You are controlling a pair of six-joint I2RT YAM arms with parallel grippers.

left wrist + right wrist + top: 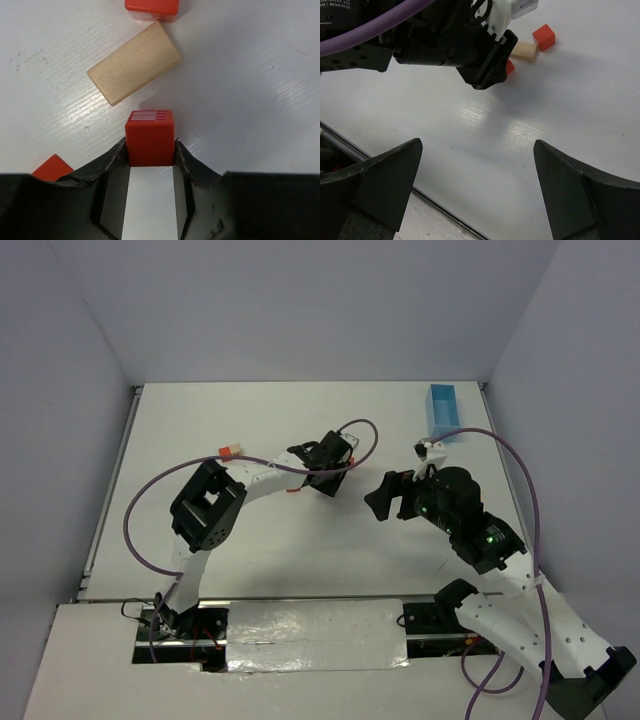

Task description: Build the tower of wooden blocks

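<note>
**A:** Where are the pieces for the tower?

**B:** Nothing shows as stacked. The blocks lie loose on the tabletop [300, 560] around the left hand [150, 152]. That hand grips a red cube [150, 131], one finger flat against each side face. Whether the cube is lifted off the surface cannot be told. Just beyond it lies a tan bar [134, 62], askew, with a second red block [151, 7] just beside its far corner. A third red block [52, 168] peeks out by the left finger.

**A:** And the right hand?

**B:** The right hand [477, 190] hangs well apart, its fingers spread wide with nothing between them. In the overhead view, two more blocks [232, 451] sit off to the left, and a light-blue tray [443, 412] lies at the far right corner.

**A:** How will the pieces handle?

**B:** They are probably light and quite stiff. Solid wood won't give under the fingers, so a modest squeeze should do. The painted faces look smooth, so a cube could slip or twist if pinched near an edge. The sound hold is squarely on opposite flat faces, as the left hand appears to have it. The bar would be best taken across its narrow width, near the middle, so that it hangs level.

**A:** The risk?

**B:** The pieces are small and light. A nudge from a finger could scatter the neighbours or topple anything stacked.
</note>
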